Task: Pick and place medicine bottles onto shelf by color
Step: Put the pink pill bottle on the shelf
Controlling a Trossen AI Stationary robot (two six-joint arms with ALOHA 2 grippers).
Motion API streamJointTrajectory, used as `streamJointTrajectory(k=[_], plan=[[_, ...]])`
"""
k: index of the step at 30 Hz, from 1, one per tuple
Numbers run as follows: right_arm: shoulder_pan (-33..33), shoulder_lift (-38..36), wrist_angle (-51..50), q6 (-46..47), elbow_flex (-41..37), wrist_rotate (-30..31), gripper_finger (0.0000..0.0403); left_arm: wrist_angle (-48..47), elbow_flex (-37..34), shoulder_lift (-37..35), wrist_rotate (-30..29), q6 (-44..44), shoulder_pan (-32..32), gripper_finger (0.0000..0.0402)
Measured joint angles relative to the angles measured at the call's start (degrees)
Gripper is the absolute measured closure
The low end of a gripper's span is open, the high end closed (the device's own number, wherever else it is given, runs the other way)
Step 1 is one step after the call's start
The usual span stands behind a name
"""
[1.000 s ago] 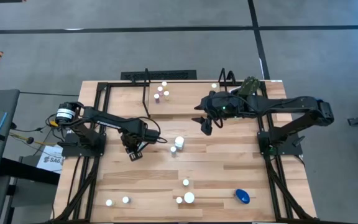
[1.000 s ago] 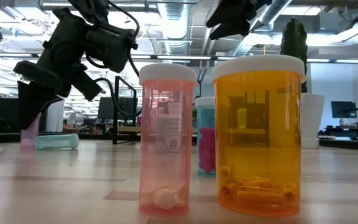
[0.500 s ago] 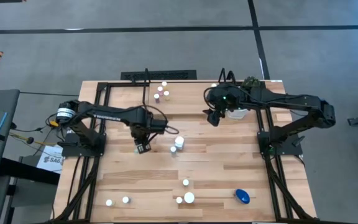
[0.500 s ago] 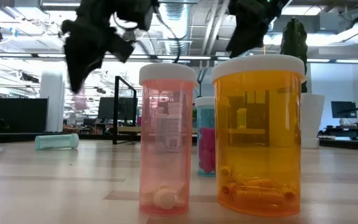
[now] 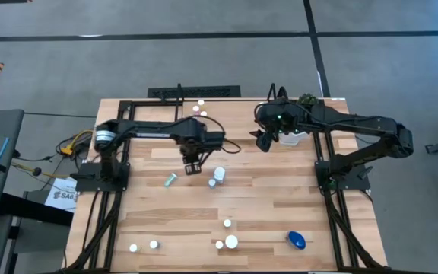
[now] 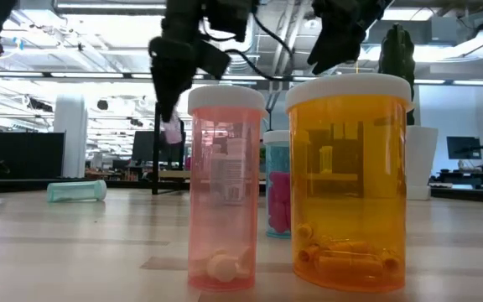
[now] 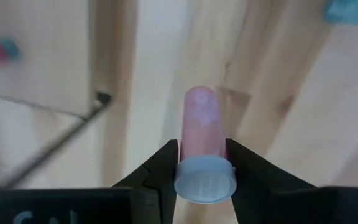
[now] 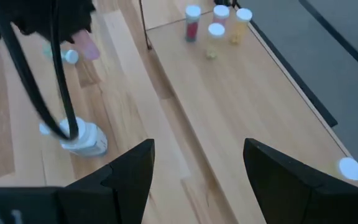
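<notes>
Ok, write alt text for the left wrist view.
The left gripper is shut on a small pink bottle with a white cap, held above the light wood table. A thin black shelf frame runs beneath.

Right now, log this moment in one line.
left gripper: shut on pink bottle, carried above table | right gripper: open, empty, near shelf | teal bottle: lying down

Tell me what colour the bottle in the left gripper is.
Pale pink bottle with a white cap; clearest in the left wrist view.
</notes>
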Motion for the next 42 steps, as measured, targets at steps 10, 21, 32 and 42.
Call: streamJointTrajectory(k=[10, 21, 32, 42], plan=[[0.0, 0.0, -2.4, -0.4, 0.0, 0.0, 0.0133, 0.1, 8.1, 6.9, -2.6, 14.7, 4.1, 0.0301], [0.1, 0.0, -2.3, -0.4, 0.0, 0.0, 0.0133, 2.2, 8.2, 6.9, -13.2, 28.8, 10.0, 0.0301], [0.1, 0.0, -2.3, -0.4, 0.0, 0.0, 0.0133, 4.2, 7.8, 8.3, -16.5, 42.3, 9.1, 0.0301], [0.1, 0.1, -1.8, -0.3, 0.0, -0.2, 0.0133, -1.4, 7.7, 13.5, -22.4, 37.8, 9.3, 0.0301]])
